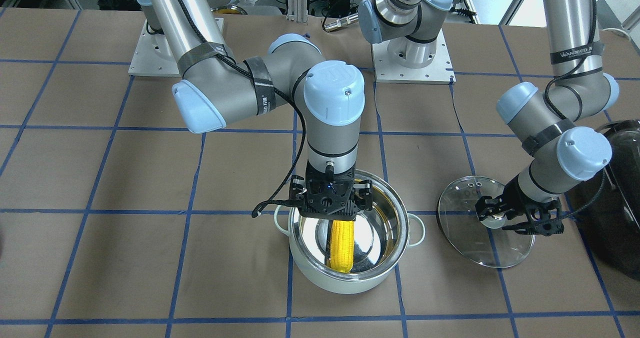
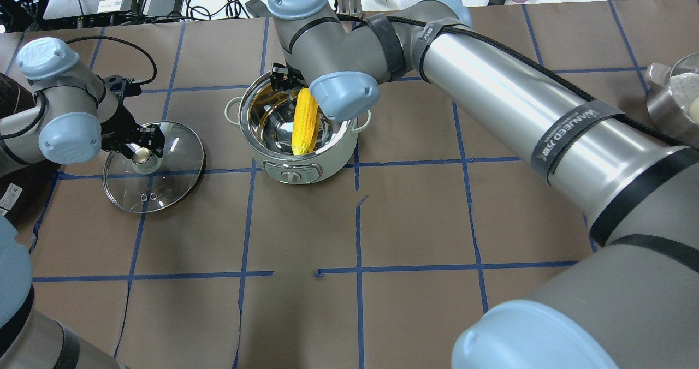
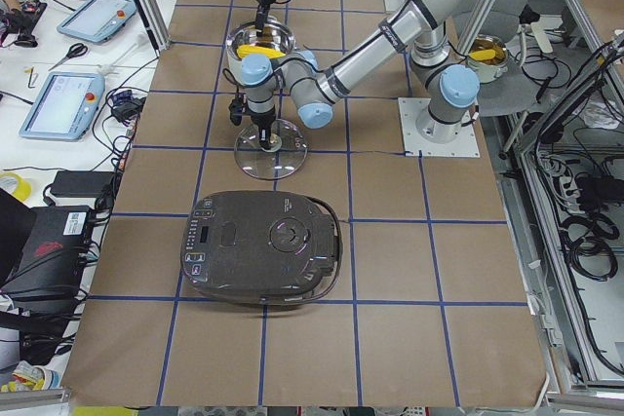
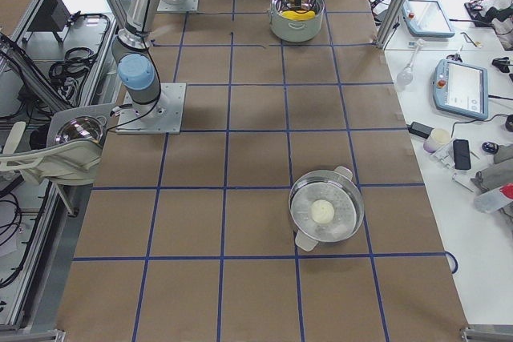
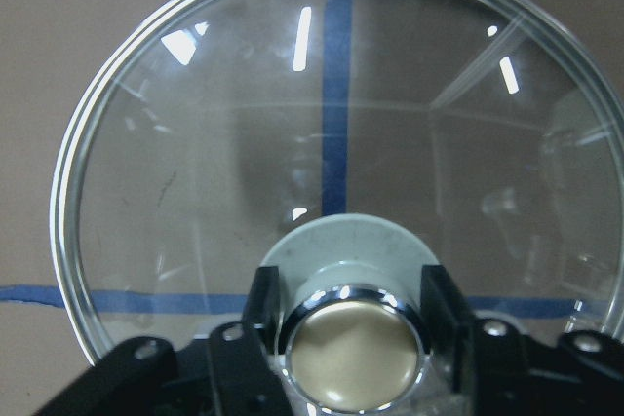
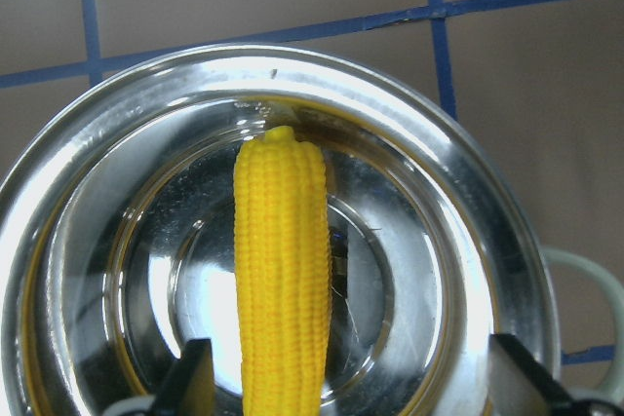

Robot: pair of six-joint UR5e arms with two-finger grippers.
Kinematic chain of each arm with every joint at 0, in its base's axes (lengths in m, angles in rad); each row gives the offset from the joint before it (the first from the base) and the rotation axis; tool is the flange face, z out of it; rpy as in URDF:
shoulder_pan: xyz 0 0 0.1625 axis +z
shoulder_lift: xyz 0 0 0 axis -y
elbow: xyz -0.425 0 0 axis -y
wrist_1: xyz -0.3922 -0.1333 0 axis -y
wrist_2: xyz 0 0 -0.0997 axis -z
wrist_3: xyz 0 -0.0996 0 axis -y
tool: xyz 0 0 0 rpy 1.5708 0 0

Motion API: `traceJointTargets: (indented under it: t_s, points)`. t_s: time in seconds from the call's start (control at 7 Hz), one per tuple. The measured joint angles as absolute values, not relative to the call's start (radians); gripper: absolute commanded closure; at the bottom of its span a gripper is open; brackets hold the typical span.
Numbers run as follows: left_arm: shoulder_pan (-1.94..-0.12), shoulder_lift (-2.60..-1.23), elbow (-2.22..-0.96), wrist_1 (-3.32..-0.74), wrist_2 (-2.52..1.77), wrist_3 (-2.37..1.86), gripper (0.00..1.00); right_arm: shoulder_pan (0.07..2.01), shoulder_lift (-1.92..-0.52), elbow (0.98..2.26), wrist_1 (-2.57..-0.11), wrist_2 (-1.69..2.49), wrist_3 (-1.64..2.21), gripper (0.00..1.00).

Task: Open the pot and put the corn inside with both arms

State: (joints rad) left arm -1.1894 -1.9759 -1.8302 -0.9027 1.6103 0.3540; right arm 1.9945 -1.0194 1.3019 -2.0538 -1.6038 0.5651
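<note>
Closest to the front-facing camera, the right arm (image 1: 332, 128) hangs over the pot (image 1: 345, 278). Its right gripper (image 1: 334, 212) sits just above the rim with the fingers spread. A yellow corn cob (image 1: 341, 245) stands tilted inside the pot, under that gripper. The glass lid (image 1: 470, 238) lies on the table (image 1: 150, 258) beside the pot, on the robot's left. The left gripper (image 1: 492, 218) is at its knob. A black appliance (image 1: 615, 203) sits beyond the lid, farther from the pot.

From overhead, the corn cob (image 2: 304, 120) leans across the pot's steel interior. The lid (image 2: 164, 183) lies apart from the pot, and the left gripper's fingers flank the knob (image 2: 143, 154).

From the left end, the black appliance (image 3: 263, 245) is well apart from the pot (image 3: 261, 46), with the lid between them.

From the right end, a steel pan (image 4: 325, 212) holding a pale round thing sits well apart from the pot (image 4: 296, 20).

On the left wrist camera, both fingers (image 5: 265, 304) stand at the sides of the gold-topped knob (image 5: 356, 353), opening around it.

On the right wrist camera, the fingers (image 6: 195, 377) are spread wide. The corn cob (image 6: 283, 270) lies between them with a gap on each side, its tip against the pot's inner wall.
</note>
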Motion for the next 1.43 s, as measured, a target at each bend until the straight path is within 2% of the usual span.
traceJointTargets:
  t_s: [0.29, 0.71, 1.14, 1.43]
  points:
    - [-1.207, -1.951, -1.798, -0.944, 1.614, 0.352, 0.0, 1.82, -1.114, 1.305, -1.941, -1.569, 0.474, 0.0]
    - [-1.338, -1.834, -1.605, -1.301, 1.614, 0.313, 0.0, 1.582, -1.279, 1.345, -1.728, -1.543, 0.291, 0.0]
    - [-1.558, -1.725, -1.39, -1.582, 1.616, 0.125, 0.0, 1.522, -1.368, 1.404, -1.675, -1.554, 0.271, 0.0]
    - [-1.662, -1.667, -1.355, -1.625, 1.618, 0.032, 0.0, 1.541, -1.412, 1.439, -1.667, -1.558, 0.27, 0.0]
